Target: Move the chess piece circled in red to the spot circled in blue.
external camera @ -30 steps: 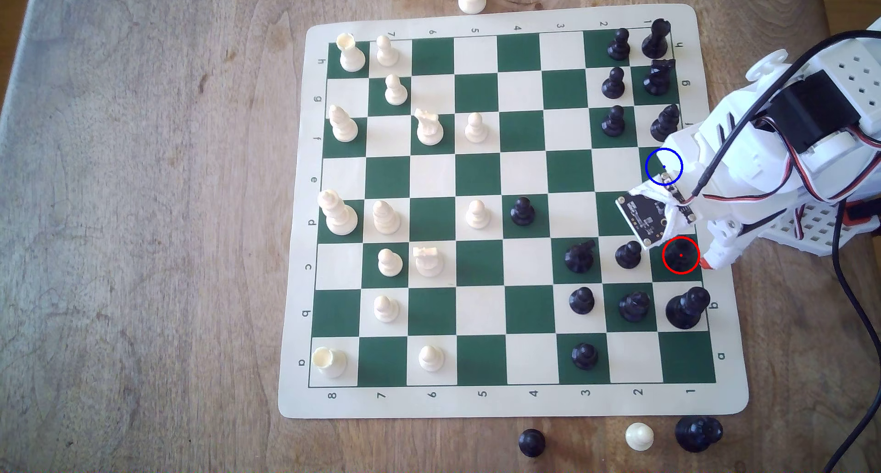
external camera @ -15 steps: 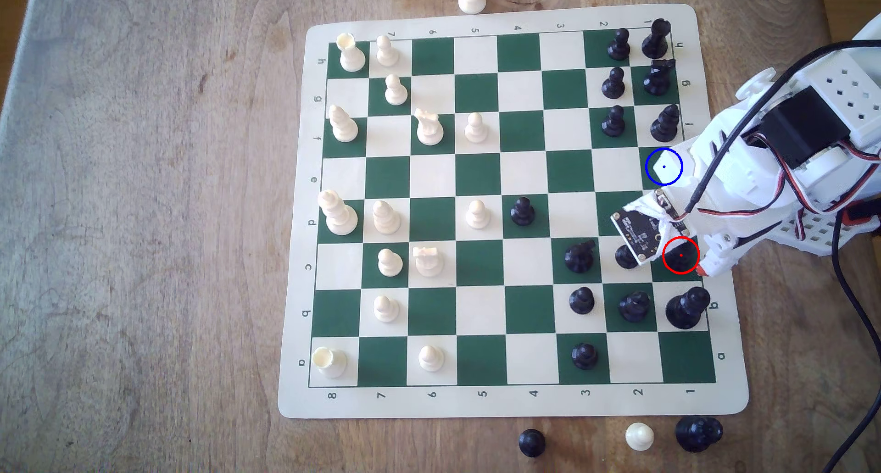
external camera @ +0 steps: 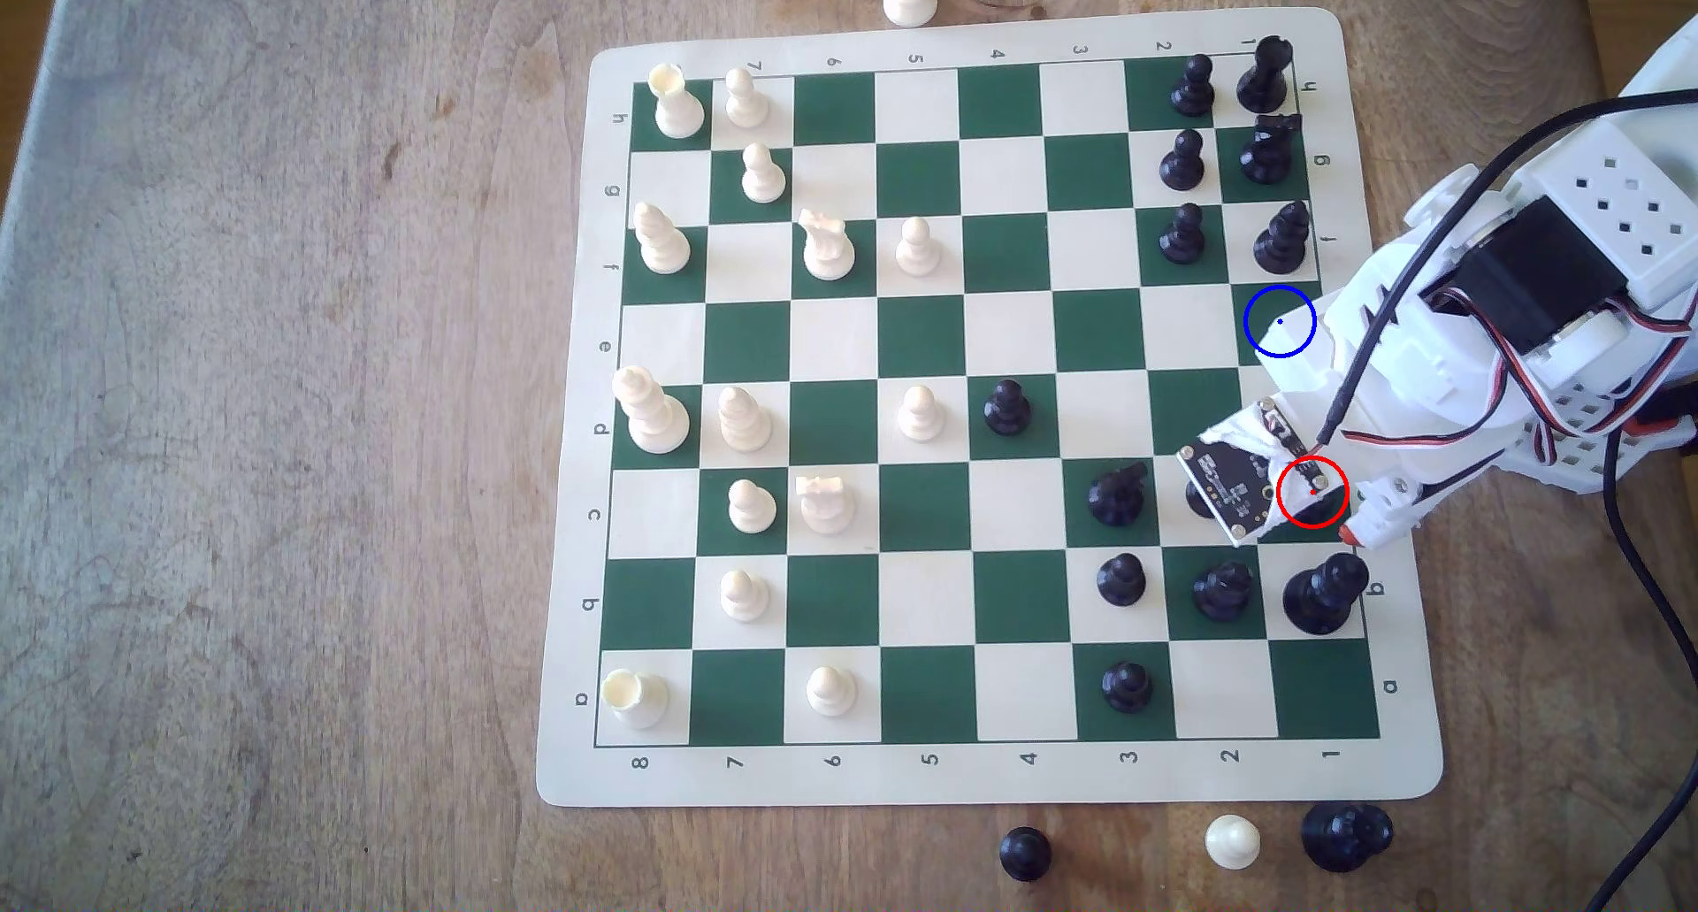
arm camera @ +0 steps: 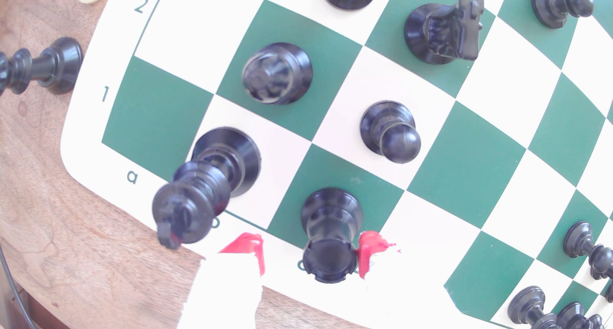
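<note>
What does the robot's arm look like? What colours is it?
The arm is white plastic, blocky, with small square holes on top. A black motor block sits in it, with red, white and black wires plus a thick black cable running along. Near the gripper is a small dark circuit board. The fingertips are red.

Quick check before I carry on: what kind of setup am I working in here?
Likely a tabletop chess rig at home or in a hobby space: a roll-up green-and-cream chess mat on a worn wooden table, captured pieces beside it, and a white printed arm with exposed wires.
</note>
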Controlling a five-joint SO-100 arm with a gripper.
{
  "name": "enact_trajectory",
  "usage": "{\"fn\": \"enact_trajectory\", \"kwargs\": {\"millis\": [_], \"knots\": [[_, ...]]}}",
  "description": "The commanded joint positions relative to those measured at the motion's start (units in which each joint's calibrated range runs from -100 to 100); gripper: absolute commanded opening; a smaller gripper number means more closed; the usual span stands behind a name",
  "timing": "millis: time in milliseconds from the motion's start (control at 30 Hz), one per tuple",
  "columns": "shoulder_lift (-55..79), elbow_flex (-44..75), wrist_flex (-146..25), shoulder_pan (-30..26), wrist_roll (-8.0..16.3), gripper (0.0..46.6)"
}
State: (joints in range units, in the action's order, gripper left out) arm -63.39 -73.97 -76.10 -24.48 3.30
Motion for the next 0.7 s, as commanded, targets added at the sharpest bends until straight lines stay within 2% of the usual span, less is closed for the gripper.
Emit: {"fn": "enact_trajectory", "kwargs": {"millis": [0,267,667], "knots": [[0.57,0.45,0.75,-0.27,0.29,14.9],[0.91,-0.10,1.16,-0.27,0.29,14.0],[1.16,0.26,0.01,-1.05,0.44,4.6]]}}
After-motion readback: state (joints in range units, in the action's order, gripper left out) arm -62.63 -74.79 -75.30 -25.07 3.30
